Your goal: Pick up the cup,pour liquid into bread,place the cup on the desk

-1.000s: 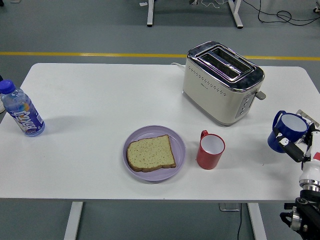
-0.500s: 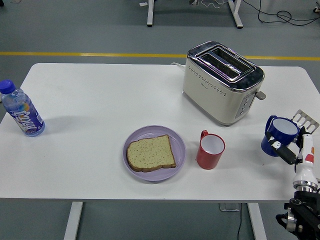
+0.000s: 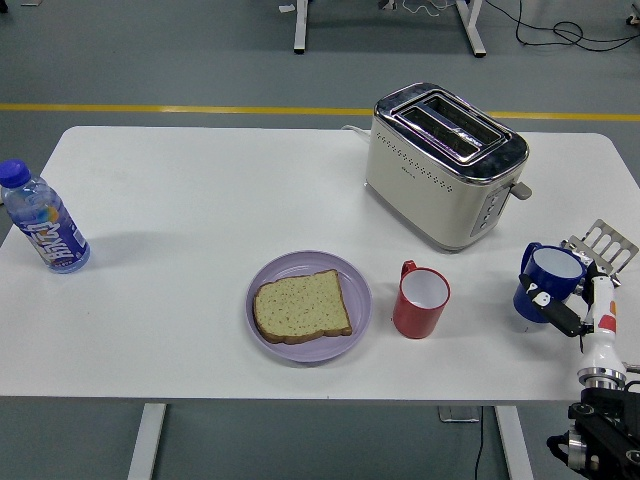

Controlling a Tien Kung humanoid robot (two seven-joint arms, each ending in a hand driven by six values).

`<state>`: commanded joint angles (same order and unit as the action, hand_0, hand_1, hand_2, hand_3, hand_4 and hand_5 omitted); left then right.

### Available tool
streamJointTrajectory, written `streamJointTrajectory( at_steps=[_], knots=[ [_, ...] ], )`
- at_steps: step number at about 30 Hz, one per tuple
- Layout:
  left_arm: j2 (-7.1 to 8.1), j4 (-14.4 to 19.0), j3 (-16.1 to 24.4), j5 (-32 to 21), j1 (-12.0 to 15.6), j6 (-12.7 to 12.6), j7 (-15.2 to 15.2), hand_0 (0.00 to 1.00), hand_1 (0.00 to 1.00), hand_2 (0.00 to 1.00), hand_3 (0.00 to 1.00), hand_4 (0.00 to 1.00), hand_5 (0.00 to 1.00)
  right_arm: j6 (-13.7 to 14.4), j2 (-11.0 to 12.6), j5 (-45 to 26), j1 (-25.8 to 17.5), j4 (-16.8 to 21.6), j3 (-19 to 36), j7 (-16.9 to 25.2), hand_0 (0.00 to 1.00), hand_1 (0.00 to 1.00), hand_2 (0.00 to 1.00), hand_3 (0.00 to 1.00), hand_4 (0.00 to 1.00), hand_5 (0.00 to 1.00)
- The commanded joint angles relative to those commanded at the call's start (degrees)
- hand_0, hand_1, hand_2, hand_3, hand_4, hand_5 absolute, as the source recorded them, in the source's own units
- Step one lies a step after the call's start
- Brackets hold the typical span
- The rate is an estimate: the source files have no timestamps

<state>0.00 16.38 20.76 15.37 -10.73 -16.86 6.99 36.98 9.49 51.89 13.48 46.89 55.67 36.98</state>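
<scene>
1. A clear water bottle (image 3: 43, 221) with a blue cap and a blue label stands upright at the left edge of the white table (image 3: 200, 190).
2. A lilac plate (image 3: 309, 306) sits near the front edge, around the middle of the table, with one slice of bread (image 3: 300, 306) lying flat on it.
3. A red mug (image 3: 420, 300) stands upright just right of the plate, apart from it, its white inside showing and its handle turned to the far left.
4. A cream and chrome toaster (image 3: 445, 165) stands behind the mug, toward the far right part of the table, set at an angle, its two slots facing up.
5. A blue cup (image 3: 546, 283) is near the right edge, upright, its handle to the left.
6. The right hand (image 3: 577, 296) comes in from the lower right corner and its fingers wrap the blue cup on its right and front side, gripping it. Whether the cup's base touches the table cannot be told.
</scene>
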Motion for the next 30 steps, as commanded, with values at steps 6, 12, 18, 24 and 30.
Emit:
streamJointTrajectory(
  at_steps=[6,12,18,24,30],
  knots=[
    [0.00,0.0,0.1,0.1,0.0,0.0,0.0,0.679,0.683,0.698,0.542,0.251,0.998,0.0,0.0,-0.4,0.0,-0.4,-0.6,0.0,0.296,0.270,0.432,0.447,0.675,0.107],
    [0.00,0.0,0.4,0.7,0.0,0.0,0.3,0.679,0.683,0.698,0.542,0.251,0.998,0.0,0.0,-0.2,0.1,0.0,-1.8,0.0,0.295,0.270,0.431,0.446,0.676,0.111],
    [0.00,0.0,0.8,1.4,0.2,0.1,0.5,0.679,0.683,0.698,0.542,0.251,0.998,0.0,-0.1,-0.4,0.4,-0.1,-3.5,0.0,0.295,0.270,0.432,0.446,0.675,0.114],
    [0.00,0.0,1.1,1.9,0.3,0.1,0.7,0.679,0.683,0.698,0.542,0.251,0.998,0.0,-0.2,-0.7,1.0,-0.4,-5.5,0.0,0.294,0.270,0.432,0.446,0.675,0.116],
    [0.00,0.1,1.2,2.1,0.4,0.1,0.7,0.679,0.683,0.698,0.542,0.251,0.998,0.0,-0.3,-1.0,1.9,-1.1,-6.8,0.0,0.295,0.270,0.432,0.446,0.674,0.116]
  ],
)
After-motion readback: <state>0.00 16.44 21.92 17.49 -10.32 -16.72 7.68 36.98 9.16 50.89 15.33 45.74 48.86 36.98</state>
